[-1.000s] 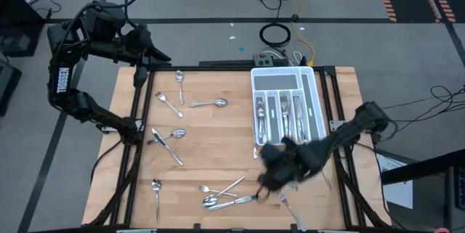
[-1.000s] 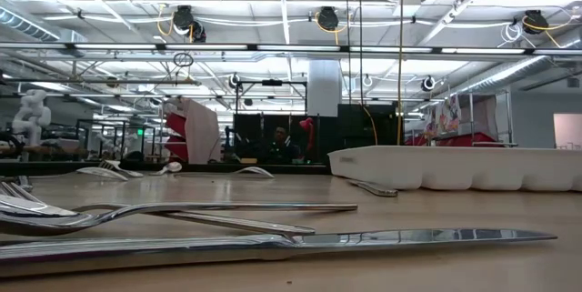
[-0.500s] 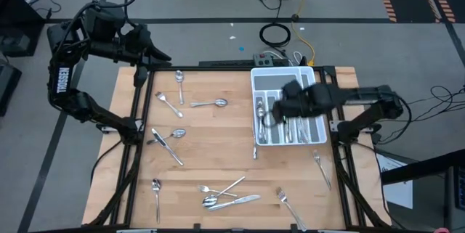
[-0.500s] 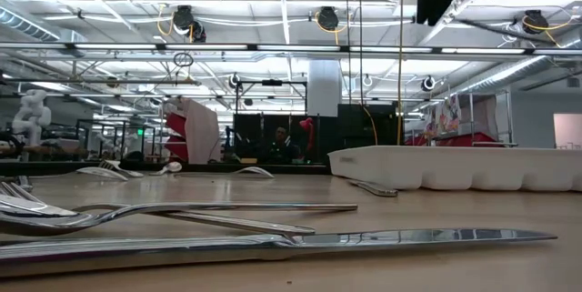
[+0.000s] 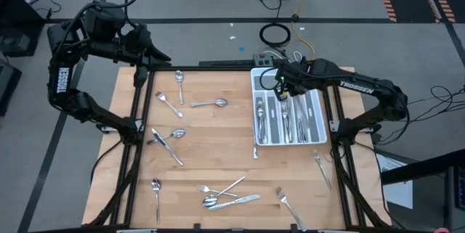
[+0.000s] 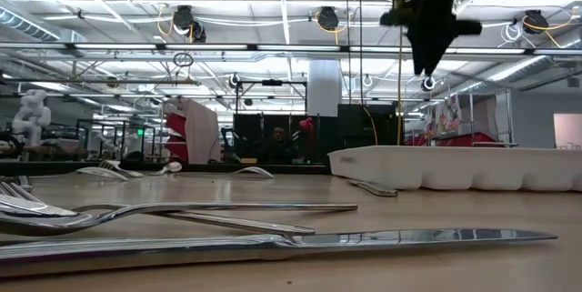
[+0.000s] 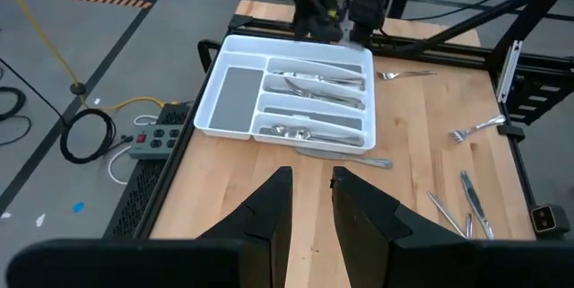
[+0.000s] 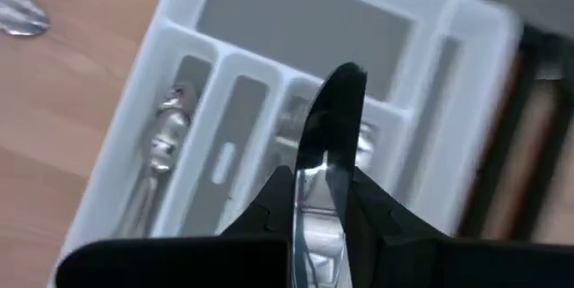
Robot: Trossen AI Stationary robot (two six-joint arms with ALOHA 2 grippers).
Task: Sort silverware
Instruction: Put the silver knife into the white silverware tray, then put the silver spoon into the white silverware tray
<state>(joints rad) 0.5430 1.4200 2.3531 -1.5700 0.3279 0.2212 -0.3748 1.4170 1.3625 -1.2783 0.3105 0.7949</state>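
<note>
Right hand (image 5: 282,80) hovers over the white tray (image 5: 314,80), upper right of the high view, pinching a knife (image 8: 309,203); next, lower and release it into a slot.

The right gripper (image 8: 316,200) pinches a shiny piece of silverware (image 8: 314,221) above the white tray (image 8: 296,19) — cutlery already lies in its long compartments — over the wooden table (image 8: 45,144).

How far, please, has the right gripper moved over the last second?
Yes: the right gripper has gone from the table's near edge to above the white tray's far end, shut on a piece of silverware.
</note>
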